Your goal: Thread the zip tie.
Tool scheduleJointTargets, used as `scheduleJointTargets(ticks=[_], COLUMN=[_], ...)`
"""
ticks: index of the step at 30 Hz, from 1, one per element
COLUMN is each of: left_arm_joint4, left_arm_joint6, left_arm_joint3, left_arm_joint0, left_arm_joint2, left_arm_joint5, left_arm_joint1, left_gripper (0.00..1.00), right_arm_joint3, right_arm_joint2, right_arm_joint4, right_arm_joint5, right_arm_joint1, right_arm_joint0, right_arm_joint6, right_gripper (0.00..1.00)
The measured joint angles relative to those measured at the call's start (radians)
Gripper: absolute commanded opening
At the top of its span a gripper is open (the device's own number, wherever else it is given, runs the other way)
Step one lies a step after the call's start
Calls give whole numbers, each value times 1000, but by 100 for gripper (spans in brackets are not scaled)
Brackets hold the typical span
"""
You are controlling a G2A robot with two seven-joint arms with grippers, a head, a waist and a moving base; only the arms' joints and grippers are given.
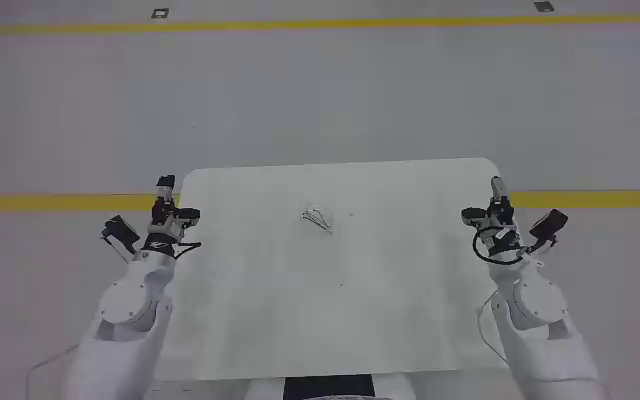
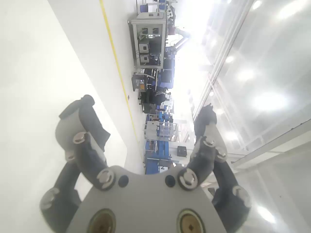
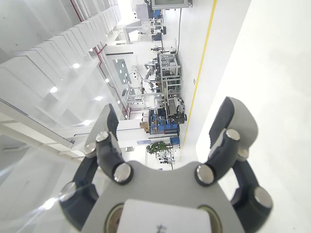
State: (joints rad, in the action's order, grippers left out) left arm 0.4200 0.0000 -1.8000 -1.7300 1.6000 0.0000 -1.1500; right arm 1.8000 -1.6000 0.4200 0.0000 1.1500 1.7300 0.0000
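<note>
Thin dark plastic zip tie [image 1: 317, 217] lies flat near the middle of the white rounded-corner rectangular desk [image 1: 260, 300], toward the far edge. It is tiny in the top view and reads as a small tangle of fine strands, so I cannot tell whether it is one tie or several, and head and tail cannot be made out. It is well apart from both arms and nothing touches it. Count: 2 grippers, 1 desk, 2 yellow floor stripes [image 1: 320, 22]. The left gripper [image 1: 164, 186] sits just off the desk's left edge. In its wrist view the left gripper [image 2: 145, 107] is released, jaws spread wide with nothing between them. The right gripper [image 1: 497, 186] sits at the desk's right edge. In its wrist view the right gripper [image 3: 170, 107] is also released and holds nothing. Both wrist views catch only a cut-off slice of the desk.
</note>
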Motion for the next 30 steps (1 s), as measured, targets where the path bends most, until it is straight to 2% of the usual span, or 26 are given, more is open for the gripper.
scheduleJointTargets(ticks=[4,9,13,16,30], left_arm_joint4=[0,0,0,0,0], left_arm_joint6=[0,0,0,0,0], left_arm_joint3=[0,0,0,0,0], left_arm_joint0=[0,0,0,0,0], left_arm_joint2=[0,0,0,0,0], left_arm_joint5=[0,0,0,0,0], left_arm_joint1=[0,0,0,0,0], left_gripper=[100,100,100,100,100], right_arm_joint3=[3,-22,-49,-72,-66], right_arm_joint2=[16,77,158,233,250], right_arm_joint4=[-30,-178,-287,-329,-337], right_arm_joint5=[-2,-6,-7,-35,-42], right_arm_joint1=[-1,-3,1,8,9], right_arm_joint0=[-16,-104,-197,-254,-269], right_arm_joint6=[30,144,199,238,254], right_gripper=[100,100,100,100,100])
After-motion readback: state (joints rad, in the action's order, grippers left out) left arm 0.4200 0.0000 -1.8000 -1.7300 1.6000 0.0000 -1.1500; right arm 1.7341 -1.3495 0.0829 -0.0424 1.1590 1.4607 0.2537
